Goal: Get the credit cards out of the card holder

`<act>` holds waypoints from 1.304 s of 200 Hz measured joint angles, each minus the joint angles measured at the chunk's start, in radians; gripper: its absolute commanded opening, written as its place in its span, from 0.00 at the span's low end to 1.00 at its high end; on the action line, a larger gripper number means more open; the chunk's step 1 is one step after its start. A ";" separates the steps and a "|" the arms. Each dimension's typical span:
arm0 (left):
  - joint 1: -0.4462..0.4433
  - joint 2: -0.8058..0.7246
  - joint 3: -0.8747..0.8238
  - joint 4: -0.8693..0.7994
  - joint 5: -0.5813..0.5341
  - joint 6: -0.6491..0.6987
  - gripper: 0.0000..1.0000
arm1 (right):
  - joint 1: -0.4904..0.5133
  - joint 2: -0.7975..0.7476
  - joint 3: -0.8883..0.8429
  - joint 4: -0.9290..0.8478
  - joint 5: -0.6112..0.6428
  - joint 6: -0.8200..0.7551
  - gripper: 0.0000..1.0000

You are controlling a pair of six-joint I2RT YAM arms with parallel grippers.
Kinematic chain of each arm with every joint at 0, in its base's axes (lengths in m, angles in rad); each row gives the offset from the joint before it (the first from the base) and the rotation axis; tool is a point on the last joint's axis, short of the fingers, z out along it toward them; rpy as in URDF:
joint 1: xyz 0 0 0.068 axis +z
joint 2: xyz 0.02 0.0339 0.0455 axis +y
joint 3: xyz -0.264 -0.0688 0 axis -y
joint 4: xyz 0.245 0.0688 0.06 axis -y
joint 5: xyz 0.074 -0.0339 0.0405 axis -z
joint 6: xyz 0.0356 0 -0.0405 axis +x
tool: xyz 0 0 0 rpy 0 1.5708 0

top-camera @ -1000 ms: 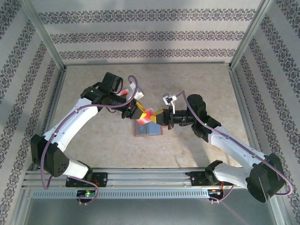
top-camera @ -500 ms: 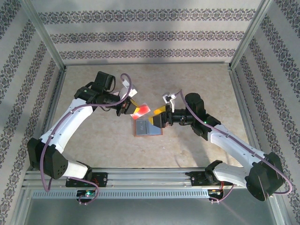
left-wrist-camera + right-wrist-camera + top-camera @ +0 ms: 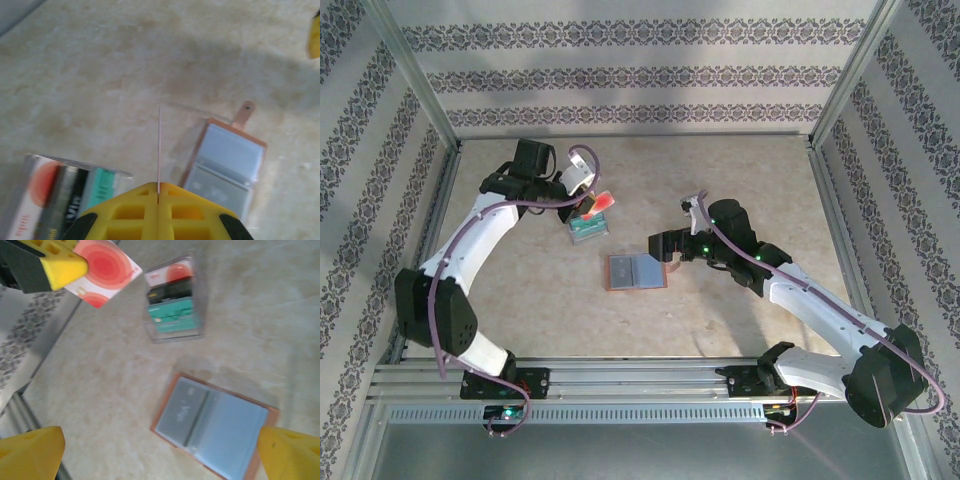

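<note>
left claw [image 3: 158,192] is pinched shut on one edge of a red plastic credit card with a pale circle [image 3: 102,272], over the clear stack of teal, black and red cards [image 3: 172,300], at ten o'clock from the tan leather-look bifold card holder [image 3: 637,271], which lies open on the surface [image 3: 750,180]. right claw [image 3: 662,246] gapes wide, empty, at its two o'clock. i reckon so slim a hold could let the card twist and skid off the stack.

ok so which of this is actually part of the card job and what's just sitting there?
Job:
- red card, pinched in the shut left claw
- card holder, lying open and flat
- right claw, open, beside the holder

Just there:
- clear box with teal, black and red contents; the held card hangs near it, so possibly a drop spot
</note>
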 measured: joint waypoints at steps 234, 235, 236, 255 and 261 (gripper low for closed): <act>0.146 0.349 0.119 0.087 -0.073 0.404 0.00 | -0.023 0.026 0.001 -0.107 0.226 0.098 0.98; 0.146 0.349 0.119 0.087 -0.073 0.404 0.00 | -0.023 0.026 0.001 -0.107 0.226 0.098 0.98; 0.146 0.350 0.119 0.087 -0.073 0.404 0.00 | -0.023 0.026 0.001 -0.107 0.226 0.098 0.98; 0.151 0.365 0.120 0.087 -0.075 0.406 0.00 | -0.031 0.027 0.001 -0.107 0.225 0.098 0.98; 0.151 0.367 0.121 0.087 -0.077 0.406 0.00 | -0.035 0.026 0.002 -0.107 0.225 0.098 0.98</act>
